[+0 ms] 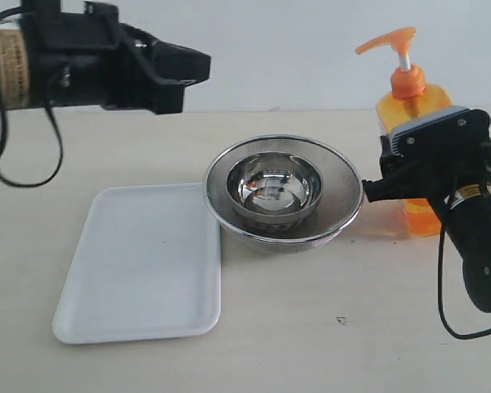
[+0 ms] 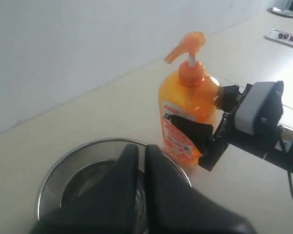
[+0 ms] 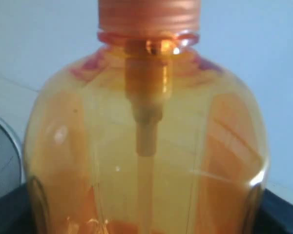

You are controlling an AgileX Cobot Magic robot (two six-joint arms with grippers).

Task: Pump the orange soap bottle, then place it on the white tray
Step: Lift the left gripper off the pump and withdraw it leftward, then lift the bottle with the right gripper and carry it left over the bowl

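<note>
Your right gripper (image 2: 195,107) is clamped around the body of the soap bottle (image 1: 409,105) — one finger lies flat across the label face, the other presses the opposite side near the shoulder. The bottle is held at a slight tilt, near the steel bowl (image 1: 344,176) and well apart from the white tray (image 1: 139,262). That arm reaches in low from the right. Your left gripper (image 1: 198,70) is closed on nothing, fingers pressed together — its arm is raised and level above the desk, pointing toward the bottle.
</note>
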